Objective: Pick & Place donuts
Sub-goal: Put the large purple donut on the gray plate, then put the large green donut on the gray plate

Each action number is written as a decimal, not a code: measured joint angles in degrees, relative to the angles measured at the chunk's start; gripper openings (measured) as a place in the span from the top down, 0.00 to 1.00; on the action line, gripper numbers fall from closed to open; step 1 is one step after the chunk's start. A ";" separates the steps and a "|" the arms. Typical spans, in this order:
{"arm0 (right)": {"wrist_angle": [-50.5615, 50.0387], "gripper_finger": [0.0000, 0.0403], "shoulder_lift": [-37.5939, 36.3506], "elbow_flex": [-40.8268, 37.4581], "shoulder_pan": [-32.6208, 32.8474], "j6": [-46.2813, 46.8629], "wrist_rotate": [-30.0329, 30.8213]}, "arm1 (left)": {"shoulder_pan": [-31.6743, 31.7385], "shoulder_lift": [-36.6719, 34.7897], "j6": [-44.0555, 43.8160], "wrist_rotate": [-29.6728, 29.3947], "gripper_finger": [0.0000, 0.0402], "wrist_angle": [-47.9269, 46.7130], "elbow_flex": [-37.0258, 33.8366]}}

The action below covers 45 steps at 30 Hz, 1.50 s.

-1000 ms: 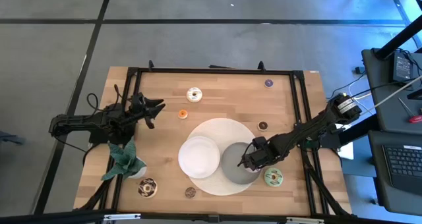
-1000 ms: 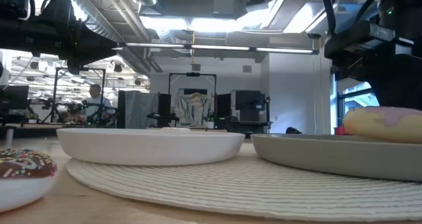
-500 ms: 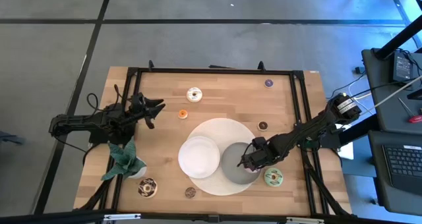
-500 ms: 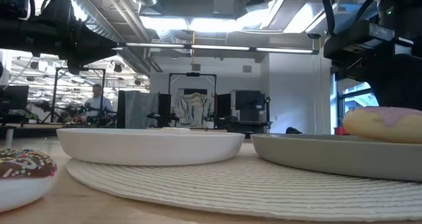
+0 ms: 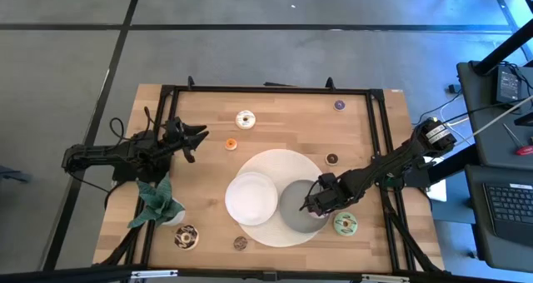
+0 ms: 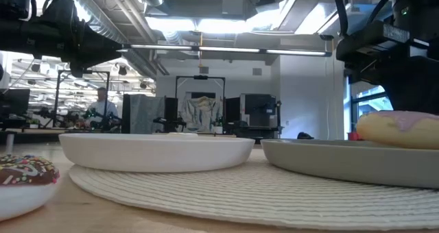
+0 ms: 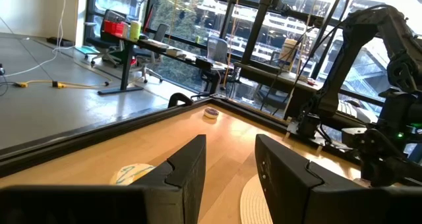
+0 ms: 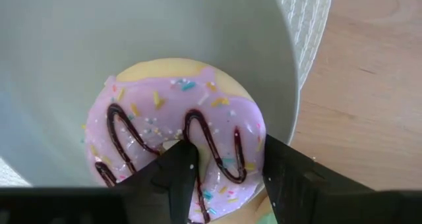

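Observation:
The pink iced donut [image 8: 184, 128], with chocolate drizzle and sprinkles, is held up over the grey plate [image 5: 291, 206], toward the plate's right rim; the low view shows the donut [image 6: 398, 129] from the side. My right gripper [image 5: 310, 206] stands over it, shut on one side of the ring. My left gripper [image 5: 200, 137] hovers open near the table's left edge, touching nothing. The white donut [image 5: 245, 119], green donut [image 5: 346, 224] and sprinkled chocolate donut [image 5: 186, 237] lie flat on the wood. Orange [image 5: 231, 144], purple [image 5: 339, 105] and brown [image 5: 332, 159] minis are scattered about. My right gripper [image 8: 227, 155] comes from above, pointing down. One finger [image 8: 178, 168] stands in the donut's hole and the other [image 8: 283, 171] outside its outer edge, pinching the near side of the ring [image 8: 224, 151] between them. The donut is held above the grey plate's floor.
A white plate [image 5: 251, 197] sits beside the grey one on a round woven mat [image 5: 279, 160]. A green leafy plant [image 5: 156, 201] stands near the left gripper. Another brown mini [image 5: 241, 243] lies at the near edge. A black frame [image 5: 266, 89] borders the table.

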 joint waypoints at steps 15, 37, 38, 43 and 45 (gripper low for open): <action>-0.16 0.44 0.00 0.00 0.00 0.03 0.04 | 0.01 0.01 0.00 -0.02 0.68 -0.01 -0.01; -15.89 0.38 -5.09 12.37 1.97 -5.86 -2.13 | 0.00 0.00 -0.17 -0.01 0.68 0.00 -0.02; -16.74 0.38 -5.09 12.61 2.62 -4.39 -5.21 | -0.01 0.01 -0.20 0.03 0.68 0.00 -0.01; -20.02 0.38 -5.03 12.12 8.36 7.28 -10.61 | 0.02 0.00 -0.20 0.07 0.68 0.00 -0.02; -20.06 0.38 -5.03 11.64 10.72 11.64 -9.17 | 0.00 0.01 -0.20 0.39 0.68 0.00 0.00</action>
